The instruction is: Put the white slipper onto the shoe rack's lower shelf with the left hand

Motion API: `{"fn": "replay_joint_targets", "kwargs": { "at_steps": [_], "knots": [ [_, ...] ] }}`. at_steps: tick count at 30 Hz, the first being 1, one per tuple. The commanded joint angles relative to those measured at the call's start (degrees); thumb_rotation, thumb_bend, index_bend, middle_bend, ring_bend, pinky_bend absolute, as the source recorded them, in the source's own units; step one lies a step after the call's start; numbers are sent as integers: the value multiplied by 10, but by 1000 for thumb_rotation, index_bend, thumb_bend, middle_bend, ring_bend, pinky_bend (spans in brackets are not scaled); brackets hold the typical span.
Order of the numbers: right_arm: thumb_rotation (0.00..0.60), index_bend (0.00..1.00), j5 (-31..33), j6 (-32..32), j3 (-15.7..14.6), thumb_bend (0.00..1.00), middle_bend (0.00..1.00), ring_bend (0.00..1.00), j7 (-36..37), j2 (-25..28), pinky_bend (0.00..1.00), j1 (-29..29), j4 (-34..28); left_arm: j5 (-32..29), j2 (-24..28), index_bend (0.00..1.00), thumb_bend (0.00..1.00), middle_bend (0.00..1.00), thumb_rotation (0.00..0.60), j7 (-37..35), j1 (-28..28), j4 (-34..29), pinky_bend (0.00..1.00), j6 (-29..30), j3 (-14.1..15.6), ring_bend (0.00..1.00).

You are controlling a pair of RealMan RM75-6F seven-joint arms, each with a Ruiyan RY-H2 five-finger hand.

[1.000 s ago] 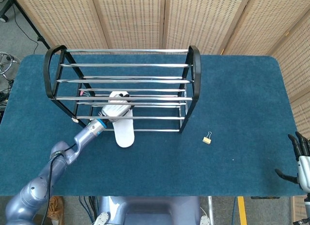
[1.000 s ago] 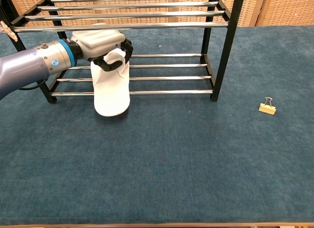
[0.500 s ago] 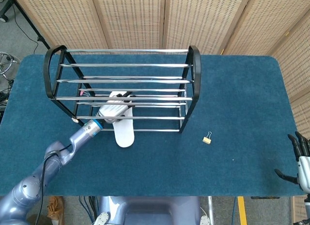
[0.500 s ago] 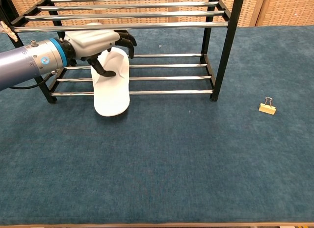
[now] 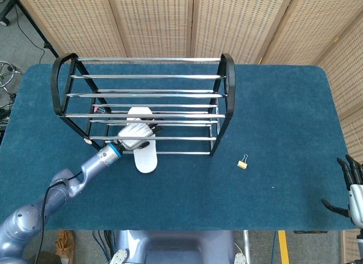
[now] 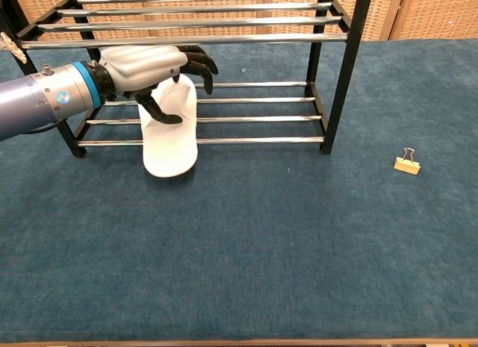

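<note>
Blue carpet covers the table (image 6: pixel 299 235). Left hand (image 6: pixel 153 72) hovers with fingers (image 6: pixel 200 65) spread apart over the white slipper (image 6: pixel 170 142), gripping nothing. That slipper lies across the shoe rack's (image 5: pixel 142 99) lower shelf (image 6: pixel 246 119), heel end jutting off the front rail onto the carpet. Placement looks nearly done; next, I judge, comes a push further in, or withdrawal. Right hand (image 5: pixel 350 187) idles, fingers apart, at the table's edge.
</note>
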Motion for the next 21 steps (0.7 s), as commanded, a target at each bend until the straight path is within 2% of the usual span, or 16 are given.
{"fn": "replay_joint_targets", "kwargs": {
  "at_steps": [1, 10, 21],
  "knots": [
    [600, 0, 0, 1, 0, 0, 0, 0, 0, 0, 0, 0, -1, 1, 8, 347, 226, 186, 600, 8, 0, -23, 385, 5, -2, 112],
    [600, 0, -3, 2, -1, 0, 0, 0, -3, 2, 0, -1, -4, 6, 15, 347, 226, 187, 600, 7, -4, -80, 385, 9, -4, 116],
    [600, 0, -5, 6, -3, 0, 0, 0, -2, 3, 0, -3, -5, 25, 37, 347, 226, 187, 600, 8, -6, -207, 385, 9, 9, 129]
  ]
}}
